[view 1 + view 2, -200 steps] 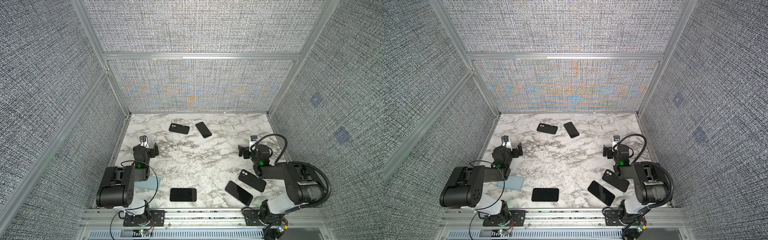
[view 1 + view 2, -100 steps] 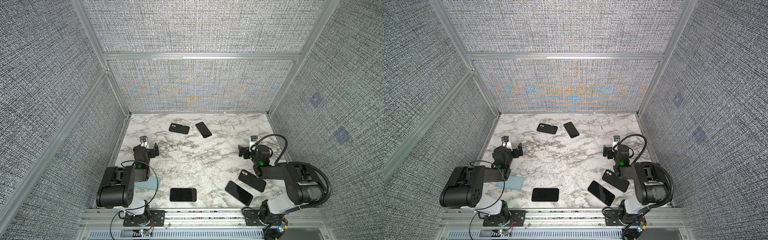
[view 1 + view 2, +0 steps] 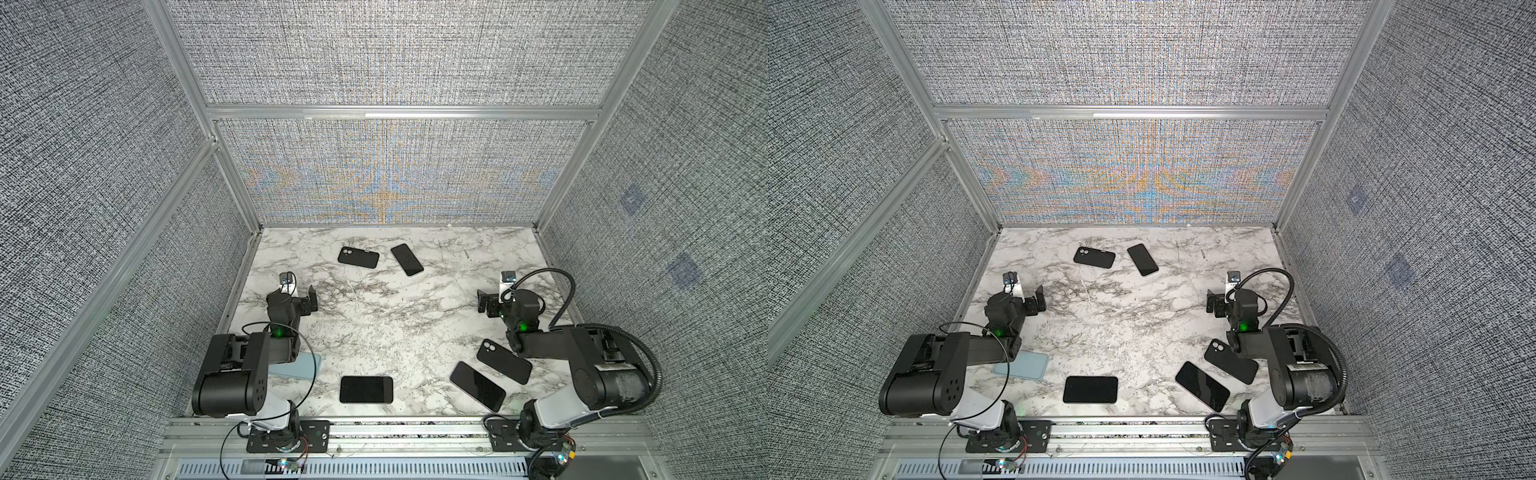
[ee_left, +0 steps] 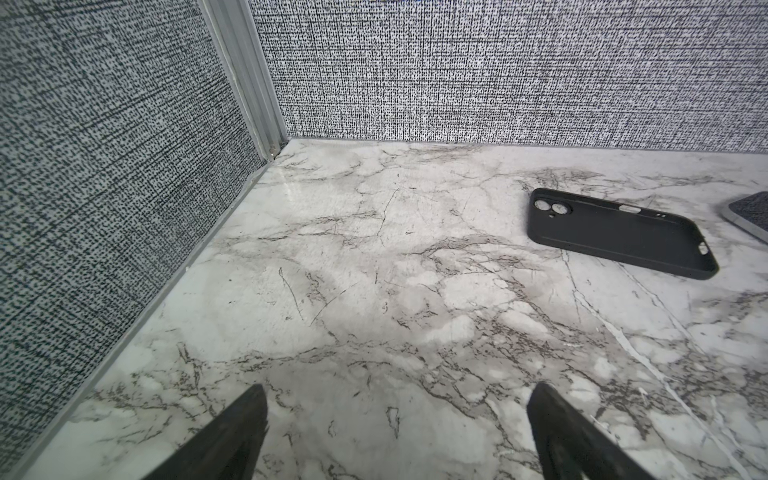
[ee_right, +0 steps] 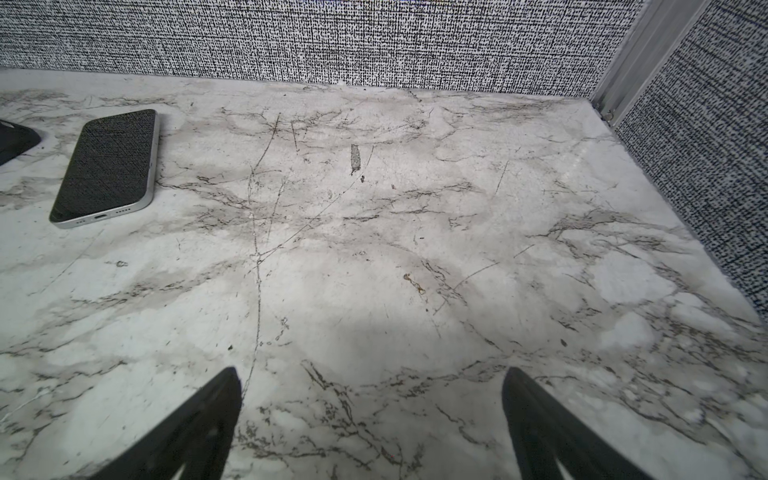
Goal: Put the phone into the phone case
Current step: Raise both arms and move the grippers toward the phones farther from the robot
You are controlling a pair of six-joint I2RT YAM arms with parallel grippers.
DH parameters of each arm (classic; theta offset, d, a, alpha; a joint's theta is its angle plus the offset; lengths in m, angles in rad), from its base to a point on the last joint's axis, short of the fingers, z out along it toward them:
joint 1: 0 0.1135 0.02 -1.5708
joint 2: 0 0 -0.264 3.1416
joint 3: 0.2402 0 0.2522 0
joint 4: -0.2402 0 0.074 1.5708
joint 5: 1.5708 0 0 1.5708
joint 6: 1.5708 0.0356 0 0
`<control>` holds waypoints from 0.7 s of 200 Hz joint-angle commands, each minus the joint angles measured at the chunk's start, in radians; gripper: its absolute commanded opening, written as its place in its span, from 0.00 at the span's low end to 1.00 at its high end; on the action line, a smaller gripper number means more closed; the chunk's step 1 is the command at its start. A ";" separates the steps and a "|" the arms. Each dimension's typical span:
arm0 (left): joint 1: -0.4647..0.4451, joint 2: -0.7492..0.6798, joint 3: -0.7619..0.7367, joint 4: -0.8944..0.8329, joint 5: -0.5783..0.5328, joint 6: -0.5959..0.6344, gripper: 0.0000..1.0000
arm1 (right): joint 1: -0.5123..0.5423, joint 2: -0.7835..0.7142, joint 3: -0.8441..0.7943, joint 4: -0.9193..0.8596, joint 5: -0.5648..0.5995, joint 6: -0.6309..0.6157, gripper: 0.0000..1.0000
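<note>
Since neither gripper has hold of anything, step in hand: the very start, judging by how things lie; no phone is lifted and no case looks filled.
Left gripper [image 4: 397,394]: jaws spread wide and empty, low over bare tabletop [image 4: 374,270] near the left wall.
Right gripper [image 5: 370,374]: jaws equally wide and empty, low over bare marble near the right wall.
Arm pose: both arms are folded low at the near edge with forearms reaching forward. The grippers point toward the far wall, tilted down, and are well apart from each other.
Far case [image 3: 358,257]: black and flat, toward the far wall. In the left wrist view it seems to lie hollow side up, with marble showing through the camera cut-out.
Far phone [image 3: 407,259]: screen up, just beside the far case and not touching it.
Near-right phone [image 3: 478,385]: screen up by the right arm's base, close beside a lens-marked black piece [image 3: 503,360]. Whether that piece is a case or a phone's back cannot be told.
Also present: a black slab [image 3: 366,389] at the near edge and a pale blue case [image 3: 297,365] partly under the left arm.
Next move: probably a reach to a phone. A thin slab lying flat calls for a low, edge-on pinch across its narrow sides, with the other gripper free to steady the case.
</note>
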 commanded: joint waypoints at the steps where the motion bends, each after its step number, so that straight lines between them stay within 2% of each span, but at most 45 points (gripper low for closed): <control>1: -0.005 -0.079 0.047 -0.124 -0.062 -0.009 0.98 | 0.011 -0.062 0.019 -0.047 0.018 -0.016 0.99; 18: -0.012 -0.152 0.140 -0.342 -0.031 0.026 0.98 | 0.038 -0.169 0.085 -0.244 0.052 -0.042 0.99; 30: -0.016 -0.171 0.232 -0.524 -0.035 -0.008 0.98 | 0.079 -0.218 0.124 -0.308 0.102 -0.051 0.99; 48: -0.019 -0.127 0.411 -0.834 -0.088 -0.106 0.98 | 0.136 -0.256 0.158 -0.327 0.120 -0.027 0.99; 62: -0.028 -0.076 0.524 -1.005 -0.094 -0.127 0.98 | 0.189 -0.258 0.219 -0.402 0.130 -0.011 0.99; 110: -0.126 -0.036 0.639 -1.095 -0.112 -0.195 0.98 | 0.347 -0.064 0.504 -0.710 0.192 -0.013 0.99; 140: -0.167 -0.024 0.657 -1.121 -0.163 -0.248 0.98 | 0.409 0.019 0.565 -0.734 0.193 -0.049 0.99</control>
